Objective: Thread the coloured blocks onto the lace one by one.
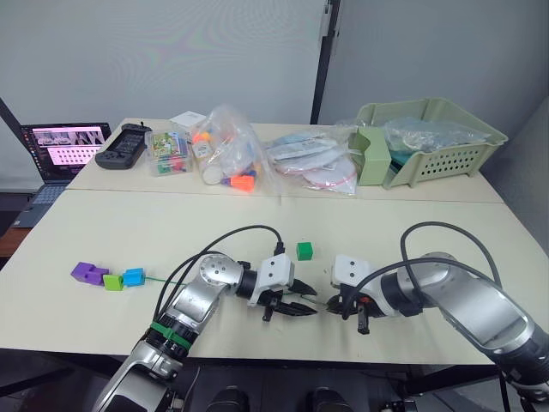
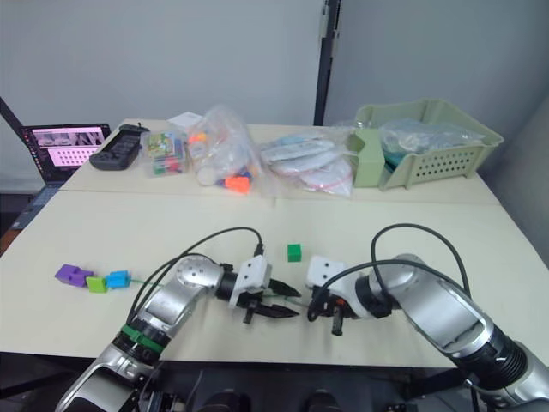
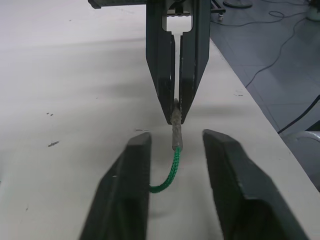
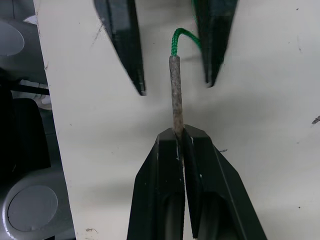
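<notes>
Right gripper point(image 4: 181, 137) clamped on lace point(image 4: 175, 95) tip, beside green block point(image 1: 304, 250). Left gripper point(image 3: 175, 145) apart, straddling lace. Risk: thin pinch; tip slips out during regrasp.

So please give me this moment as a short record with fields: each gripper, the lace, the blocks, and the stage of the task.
left gripper: open, its two black fingers on either side of the lace
right gripper: shut on the stiff greyish tip of the thin green cord lace
threaded blocks: two purple plastic cubes, a lime green cube and a blue cube, clustered at the table's left, green cord leading away from them
loose block: dark green cube, on the cream table beyond both grippers
stage: tip held by the right gripper; dark green cube not yet threaded
</notes>
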